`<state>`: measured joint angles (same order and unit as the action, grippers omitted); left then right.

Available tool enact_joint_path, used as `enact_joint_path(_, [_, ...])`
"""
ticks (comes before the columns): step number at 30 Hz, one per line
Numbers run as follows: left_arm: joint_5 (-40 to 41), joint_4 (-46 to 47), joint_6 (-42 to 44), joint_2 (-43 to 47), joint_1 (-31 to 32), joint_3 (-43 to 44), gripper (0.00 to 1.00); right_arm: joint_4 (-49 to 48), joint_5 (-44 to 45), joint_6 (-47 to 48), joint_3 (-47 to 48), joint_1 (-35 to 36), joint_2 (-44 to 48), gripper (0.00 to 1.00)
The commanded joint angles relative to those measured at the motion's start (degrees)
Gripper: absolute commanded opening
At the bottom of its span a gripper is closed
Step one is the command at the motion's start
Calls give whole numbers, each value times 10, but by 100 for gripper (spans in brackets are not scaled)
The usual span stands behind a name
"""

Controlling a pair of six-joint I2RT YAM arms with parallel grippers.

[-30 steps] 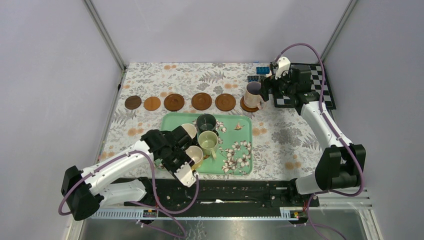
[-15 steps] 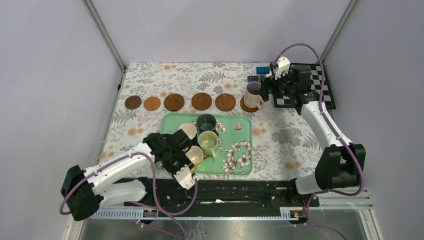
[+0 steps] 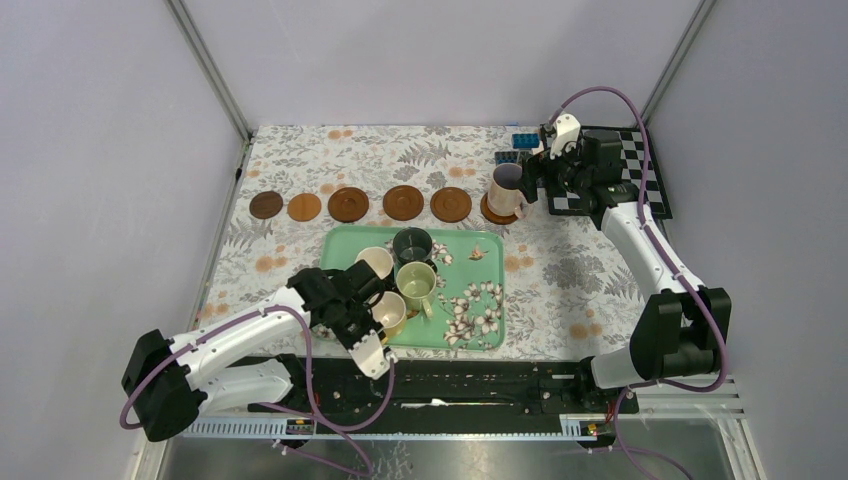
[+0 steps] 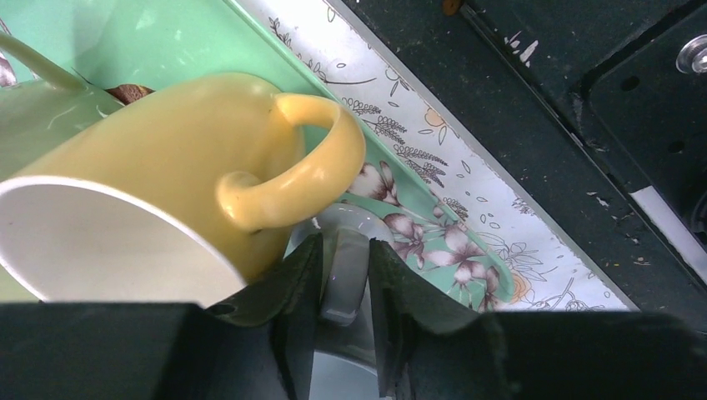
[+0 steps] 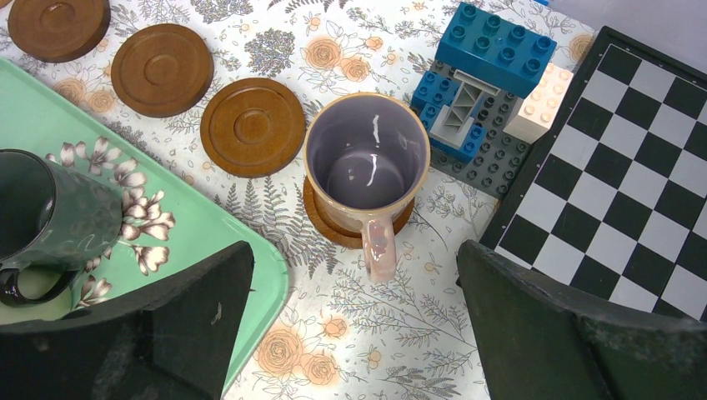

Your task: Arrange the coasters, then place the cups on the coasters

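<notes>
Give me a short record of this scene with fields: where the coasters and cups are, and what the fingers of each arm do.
coasters: six coasters in one row behind the tray
tray: green floral tray
cup on coaster: pinkish cup, on the rightmost coaster
bare coasters: five
cups on tray: cream cup, dark green cup, olive cup, yellow cup, pale blue cup
left fingers: closed on the pale blue cup's handle
right fingers: wide open, empty, beside the pinkish cup

Glossy glazed cups (image 5: 367, 167), matt wooden coasters (image 5: 253, 127), smooth shiny green tray (image 5: 217, 221)
</notes>
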<state>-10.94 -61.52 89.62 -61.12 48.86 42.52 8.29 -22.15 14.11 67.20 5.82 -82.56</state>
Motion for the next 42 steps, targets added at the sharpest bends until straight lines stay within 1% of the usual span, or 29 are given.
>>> enact_joint_path(1, [4,-5,14,-1,-4,3,24,-8,-11,1,7,-2,2,100])
enact_joint_path(5, [3,-16,13,-4,-3,12,15,-8,-12,1,8,-2,0,100])
enact_joint_path(11, [-2,-46,8,-5,-3,37,8,-8,-12,3,11,-2,-4,100])
enact_joint_path(15, [4,-73,4,-10,-4,58,0,-9,-13,1,13,-2,-7,100])
enact_joint_path(27, [46,-139,-23,-22,-5,121,0,-10,-20,-5,21,-2,-20,100])
enact_joint_path(33, [79,-174,-18,-29,-19,148,0,-12,-23,-10,25,-2,-26,100])
enact_joint_path(36, [83,-197,-11,-42,-45,172,0,-12,-23,-10,27,-2,-29,100])
enact_joint_path(38, [92,-203,-1,-53,-73,180,0,-12,-23,-10,28,-2,-32,100])
enact_joint_path(41, [106,-187,43,-66,-137,186,0,-12,-23,-10,30,-2,-35,100])
enact_joint_path(42, [124,-177,58,-73,-162,187,0,-12,-23,-10,31,-2,-36,100])
